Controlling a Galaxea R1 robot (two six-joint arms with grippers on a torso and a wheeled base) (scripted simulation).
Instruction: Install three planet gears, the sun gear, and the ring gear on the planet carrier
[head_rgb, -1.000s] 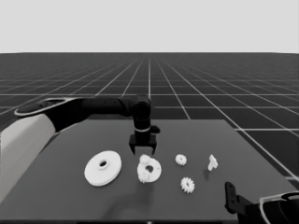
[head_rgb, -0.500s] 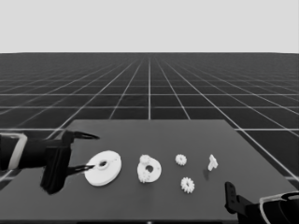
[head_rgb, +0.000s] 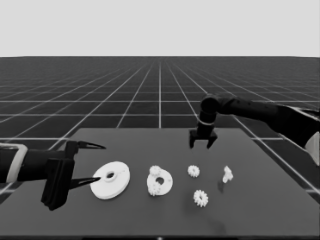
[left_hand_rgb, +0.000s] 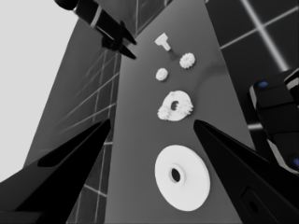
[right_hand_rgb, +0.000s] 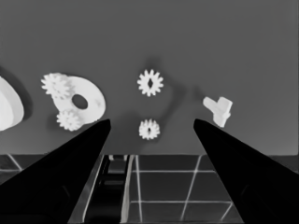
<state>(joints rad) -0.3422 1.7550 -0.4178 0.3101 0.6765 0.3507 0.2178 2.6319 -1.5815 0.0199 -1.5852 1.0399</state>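
Right gripper (head_rgb: 202, 144) hangs open and empty above the table's (head_rgb: 260, 210) far side (two gears (head_rgb: 155, 170) already on the smaller round part (head_rgb: 165, 184)); left gripper (head_rgb: 92, 163) waits, spread wide, holding nothing.

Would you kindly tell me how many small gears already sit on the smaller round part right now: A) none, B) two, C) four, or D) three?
B: two gears sit on the smaller round part, while two more gears lie loose on the table beside it.

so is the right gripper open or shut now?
Open. The right gripper hangs above the table's far side, jaws spread and empty, two loose gears showing between them.
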